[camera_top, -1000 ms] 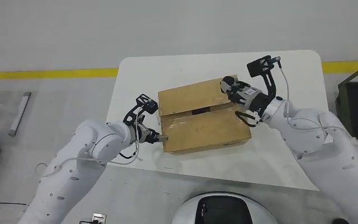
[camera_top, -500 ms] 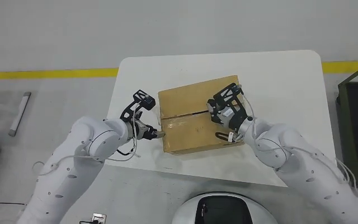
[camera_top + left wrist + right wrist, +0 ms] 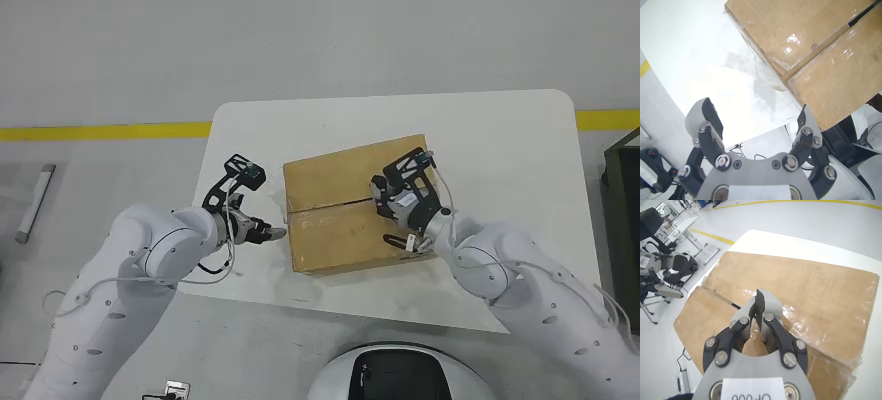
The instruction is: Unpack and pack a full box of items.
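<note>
A pale grey floor crossed by a yellow painted line (image 3: 100,130) surrounds a white table with rounded corners (image 3: 500,130). A grey tube (image 3: 33,203) lies on the floor well to the left of the table.

On the table's left half sits the brown cardboard box (image 3: 340,175) (image 3: 791,24) (image 3: 819,291), turned slightly askew to the table's edges. Both top flaps are folded down and meet along a narrow dark seam (image 3: 330,205) (image 3: 719,296) (image 3: 857,19) that runs across the lid. Wrinkled clear tape (image 3: 800,321) (image 3: 791,39) glints on the cardboard beside the seam and at the box's left end, where loose scraps of it hang down onto the tabletop.

The left gripper (image 3: 272,232) (image 3: 755,106) (image 3: 672,293) hangs over the table just beside the box's left end, near the corner closest to the robot. Its two black-padded fingers are spread wide apart with nothing between them — one finger sits right at the edge of the near flap, though whether it touches the cardboard cannot be told.

The right gripper (image 3: 382,197) (image 3: 759,298) is above the box lid, over the middle of the seam. Its fingers are pressed together, pad against pad, gripping nothing, their tips pointing almost level across the lid — contact between the tips and the taped cardboard cannot be made out.
</note>
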Robot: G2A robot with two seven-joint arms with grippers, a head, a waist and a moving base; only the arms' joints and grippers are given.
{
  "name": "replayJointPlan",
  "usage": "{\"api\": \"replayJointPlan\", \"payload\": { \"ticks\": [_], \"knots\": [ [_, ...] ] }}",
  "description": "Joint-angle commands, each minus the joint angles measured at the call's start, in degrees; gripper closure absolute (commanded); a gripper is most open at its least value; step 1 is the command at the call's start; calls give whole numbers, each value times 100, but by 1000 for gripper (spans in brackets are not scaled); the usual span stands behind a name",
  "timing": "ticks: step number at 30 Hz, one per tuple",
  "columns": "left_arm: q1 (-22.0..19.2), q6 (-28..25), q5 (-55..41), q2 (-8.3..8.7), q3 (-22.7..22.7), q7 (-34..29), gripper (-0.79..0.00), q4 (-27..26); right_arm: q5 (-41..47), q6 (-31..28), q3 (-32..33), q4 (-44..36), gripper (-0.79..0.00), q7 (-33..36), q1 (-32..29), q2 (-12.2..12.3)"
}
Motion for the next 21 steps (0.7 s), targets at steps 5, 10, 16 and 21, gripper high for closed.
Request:
{"api": "replayJointPlan", "payload": {
  "ticks": [5,10,16,21],
  "knots": [
    [378,-131,1134,91,-39,122,-785,-203,45,-22,62,-8,0,46,-52,-24],
    [899,-82,1314,92,61,523,-785,-319,38,-34,103,-27,0,79,-94,-42],
    [1146,76,1722,-18,316,1353,-785,-267,21,-19,125,-64,0,89,-137,-71],
    [1123,215,2130,-132,476,1774,-785,-170,-1,-5,128,-88,0,95,-164,-96]
  ]
}}
